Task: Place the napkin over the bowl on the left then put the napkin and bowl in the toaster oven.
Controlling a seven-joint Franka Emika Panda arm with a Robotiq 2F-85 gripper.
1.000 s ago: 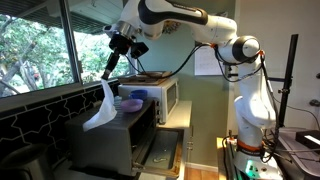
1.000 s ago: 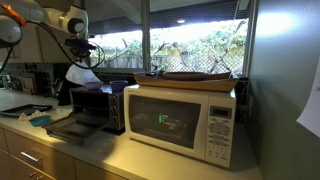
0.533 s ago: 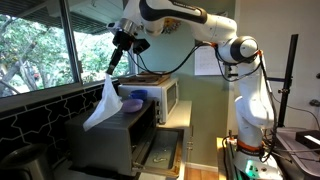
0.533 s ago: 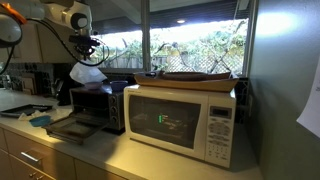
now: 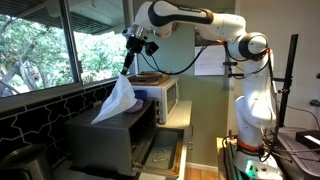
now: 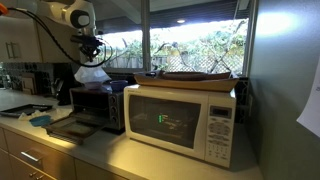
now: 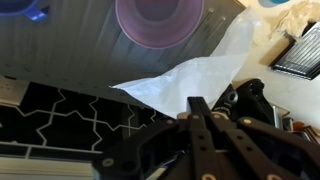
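Note:
My gripper (image 5: 128,62) is shut on the top corner of the napkin (image 5: 114,101), a pale white cloth that hangs in soft folds over the top of the dark grey toaster oven (image 5: 108,142). Both also show in an exterior view, the gripper (image 6: 91,47) above the napkin (image 6: 92,74). In the wrist view the napkin (image 7: 195,72) trails from my closed fingers (image 7: 199,112), its free end just short of a purple bowl (image 7: 158,18) on the oven's top (image 7: 70,45). A blue bowl (image 7: 25,8) sits beside it at the frame edge. The oven door (image 6: 66,127) hangs open.
A silver-white microwave (image 6: 185,118) with a brownish tray on top stands right next to the toaster oven (image 6: 100,104). A window (image 5: 40,45) and a black tiled wall (image 7: 60,125) run behind the oven. Countertop (image 6: 100,150) lies in front.
My gripper has carried the napkin along the oven top toward the microwave. The hanging cloth now sits in front of the purple bowl in an exterior view.

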